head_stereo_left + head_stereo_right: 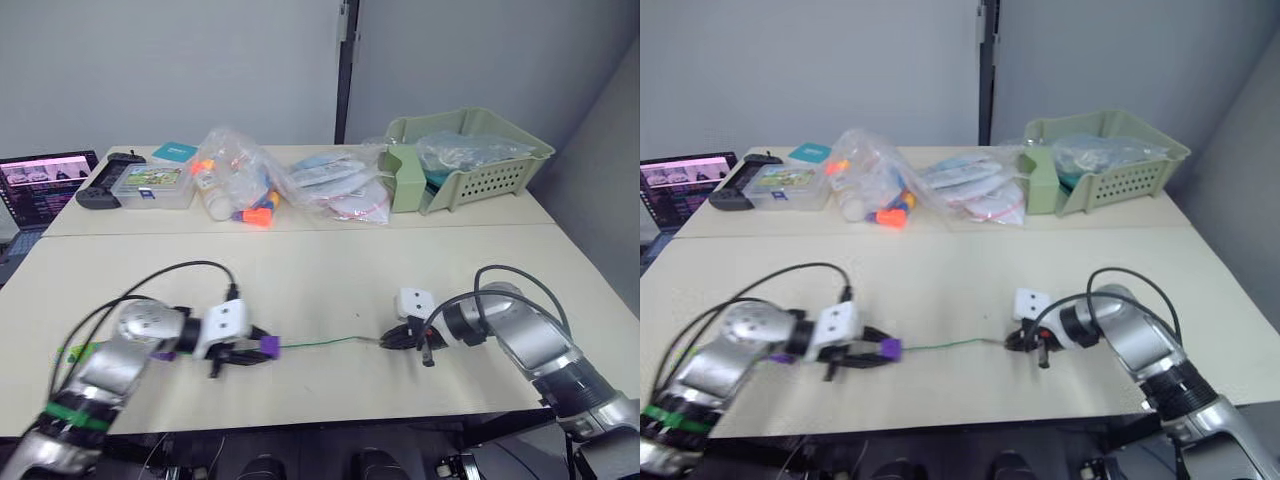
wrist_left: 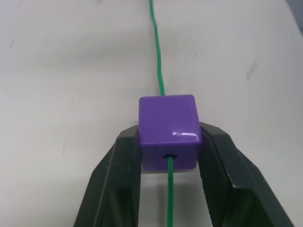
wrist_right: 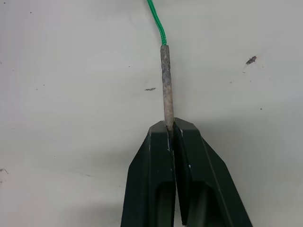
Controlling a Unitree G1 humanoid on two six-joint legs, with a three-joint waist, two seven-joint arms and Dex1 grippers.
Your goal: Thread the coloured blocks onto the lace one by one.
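Note:
A purple block [image 2: 168,130] sits between my left gripper's fingers [image 2: 118,175], and the green lace [image 2: 158,56] runs through its hole. On the table, that left gripper [image 1: 258,350] is at the front left, shut on the block [image 1: 268,346]. The lace [image 1: 320,343] stretches right across the table to my right gripper [image 1: 392,340]. The right gripper [image 3: 170,130] is shut on the lace's stiff grey tip [image 3: 166,80]. More green lace [image 1: 80,350] trails left behind the left arm. Another purple piece [image 1: 163,355] peeks out under the left wrist.
Along the back of the table stand a green basket [image 1: 470,155], clear bags with orange toy pieces [image 1: 245,190], a clear plastic box [image 1: 152,186] and a black controller [image 1: 105,185]. A laptop [image 1: 40,180] sits at the far left.

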